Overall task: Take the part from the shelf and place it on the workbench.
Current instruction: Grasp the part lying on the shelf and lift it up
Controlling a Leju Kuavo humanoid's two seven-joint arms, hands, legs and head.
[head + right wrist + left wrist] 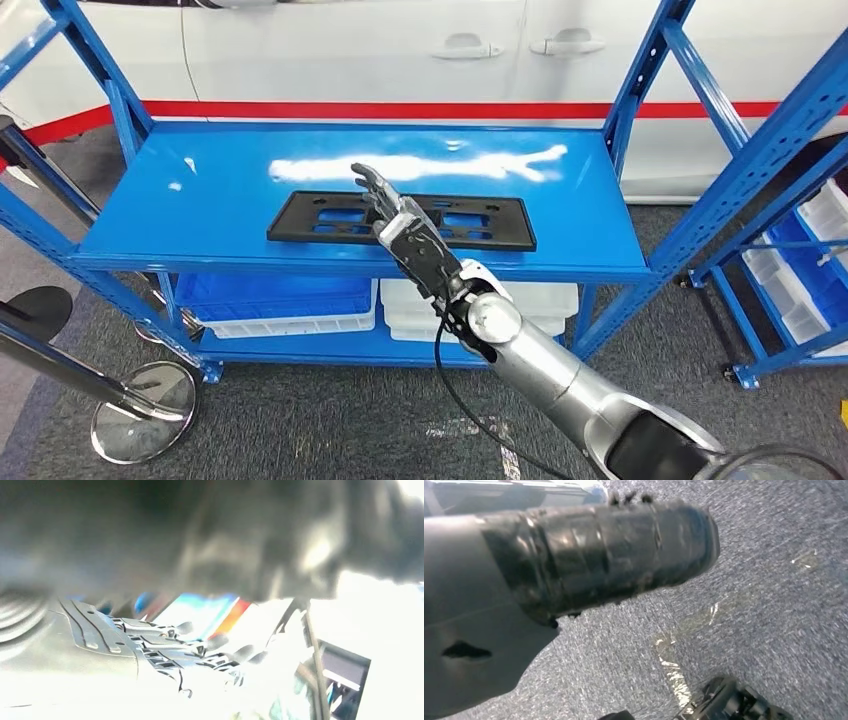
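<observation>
right hand [392, 212] fingers apart, empty, over black part [300, 218] | blue shelf [180, 200] | white bins [545, 298] below | left hand: can't tell

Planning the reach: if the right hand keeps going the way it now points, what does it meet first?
Probably the black part lying flat on the blue shelf. The right hand reaches out over it with its fingers extended; its height above the part is unclear.

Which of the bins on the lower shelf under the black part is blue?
The left bin is blue inside with a pale rim. The bin beside it on the right is plain white, partly behind the right hand and its arm.
</observation>
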